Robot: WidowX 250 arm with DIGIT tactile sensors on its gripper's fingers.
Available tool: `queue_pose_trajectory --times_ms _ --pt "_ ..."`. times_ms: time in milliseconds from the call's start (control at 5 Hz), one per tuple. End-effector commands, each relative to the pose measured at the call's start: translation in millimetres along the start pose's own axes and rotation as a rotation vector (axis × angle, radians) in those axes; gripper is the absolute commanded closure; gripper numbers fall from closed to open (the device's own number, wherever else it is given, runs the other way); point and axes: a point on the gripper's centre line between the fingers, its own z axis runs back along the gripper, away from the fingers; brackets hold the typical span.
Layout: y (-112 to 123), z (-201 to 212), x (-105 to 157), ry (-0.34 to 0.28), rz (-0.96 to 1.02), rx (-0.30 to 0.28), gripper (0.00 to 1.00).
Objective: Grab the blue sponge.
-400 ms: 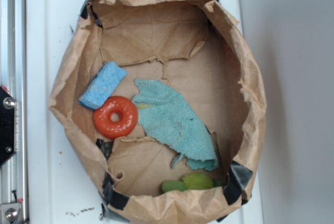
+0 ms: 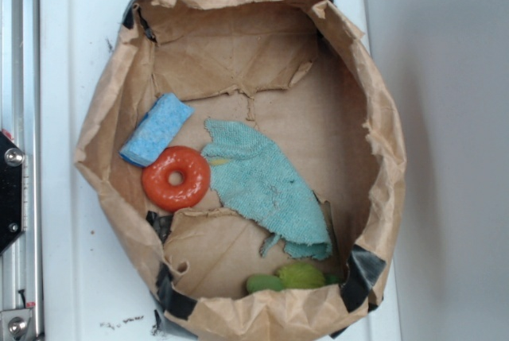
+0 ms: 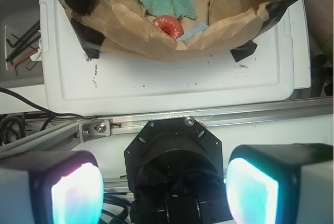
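Blue sponge [image 2: 157,129]: we log one light-blue porous foam block, lying flat and angled on the floor of the brown paper basket [image 2: 107,110], toward its left wall in the exterior view; its lower end sits just beside the orange ring [image 2: 176,178], whether touching we cannot tell. In the wrist view we see only a sliver of it [image 3: 194,30] over the paper rim, next to the ring [image 3: 168,26].
Teal rag [image 2: 262,184]: crumpled terry cloth spread across the basket's middle, its left edge against the ring.
Green object [image 2: 289,277]: small, rounded, at the basket's near wall below the rag; kind not clear to us.
White tray [image 2: 67,63]: carries the basket, whose rim bears patches of black tape [image 2: 364,268].
Gripper [image 3: 162,192]: seen only in the wrist view, well back from the basket and over the metal rail [image 3: 245,115]; we record its two glowing pads [image 3: 77,195] set wide apart, holding nothing
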Motion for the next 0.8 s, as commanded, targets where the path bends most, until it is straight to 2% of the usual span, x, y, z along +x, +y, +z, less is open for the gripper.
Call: queue_pose_trajectory --times_ms 0,200,400,600 --pt "3.0 -16.5 70.6 0.040 0.107 -0.001 0.00" --pt "22.7 -27.1 94.0 0.017 0.137 0.055 0.00" --pt "48.6 -40.6 109.2 -0.064 0.291 0.046 0.00" --pt "74.3 -54.4 119.2 -0.137 0.519 -0.006 0.00"
